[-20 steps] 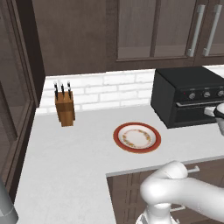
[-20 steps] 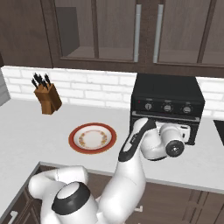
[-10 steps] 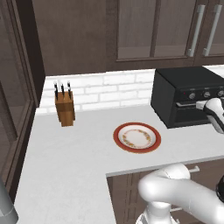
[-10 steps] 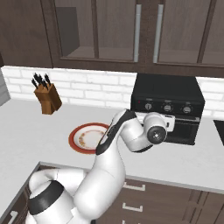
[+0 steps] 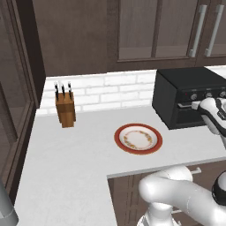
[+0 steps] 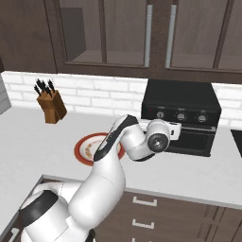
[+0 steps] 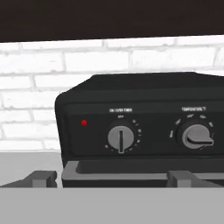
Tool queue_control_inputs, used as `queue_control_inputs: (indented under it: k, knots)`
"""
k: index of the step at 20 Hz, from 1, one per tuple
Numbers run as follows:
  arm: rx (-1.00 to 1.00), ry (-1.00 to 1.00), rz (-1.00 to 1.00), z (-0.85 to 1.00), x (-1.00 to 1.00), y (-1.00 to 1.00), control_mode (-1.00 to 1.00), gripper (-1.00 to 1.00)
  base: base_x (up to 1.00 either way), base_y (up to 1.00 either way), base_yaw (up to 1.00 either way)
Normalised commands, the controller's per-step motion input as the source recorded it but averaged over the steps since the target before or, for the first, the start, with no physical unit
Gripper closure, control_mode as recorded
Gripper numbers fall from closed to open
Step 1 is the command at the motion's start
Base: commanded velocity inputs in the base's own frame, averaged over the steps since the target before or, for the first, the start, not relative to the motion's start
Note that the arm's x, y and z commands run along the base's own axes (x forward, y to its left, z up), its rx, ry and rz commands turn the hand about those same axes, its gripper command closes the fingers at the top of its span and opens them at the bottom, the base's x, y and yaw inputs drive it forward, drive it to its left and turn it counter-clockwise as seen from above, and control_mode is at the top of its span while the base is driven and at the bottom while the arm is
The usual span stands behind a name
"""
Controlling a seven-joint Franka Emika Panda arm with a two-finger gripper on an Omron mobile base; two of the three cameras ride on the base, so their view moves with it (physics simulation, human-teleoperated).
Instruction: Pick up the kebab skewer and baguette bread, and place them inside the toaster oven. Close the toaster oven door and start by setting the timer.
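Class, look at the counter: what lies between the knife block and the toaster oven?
A red-rimmed plate, with nothing on it, sits on the white counter between the knife block and the toaster oven, as both base views show.

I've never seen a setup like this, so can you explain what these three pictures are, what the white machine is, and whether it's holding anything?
It's a rendered kitchen with a white robot arm on a driving base. Two pictures come from cameras on the base, behind the arm to its left and right. The third looks out from the hand at a black toaster oven, its door shut and a red light beside its knobs. On the counter sit an empty plate and a knife block. The tool is up at the oven front; its two tips are apart, with nothing between them.
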Motion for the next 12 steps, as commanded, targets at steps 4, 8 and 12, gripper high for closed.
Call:
queue_control_inputs:
  k: [4,8,12]
  knots:
    - [0.0,-0.02,0.0,0.0,0.14,-0.01,-1.0,-1.0,0.0,0.0,0.0]
    - [0.0,0.0,0.0,0.0,0.14,0.0,-1.0,-1.0,0.0,0.0,0.0]
    - [0.0,0.0,0.0,0.0,0.27,0.0,-1.0,-1.0,0.0,0.0,0.0]
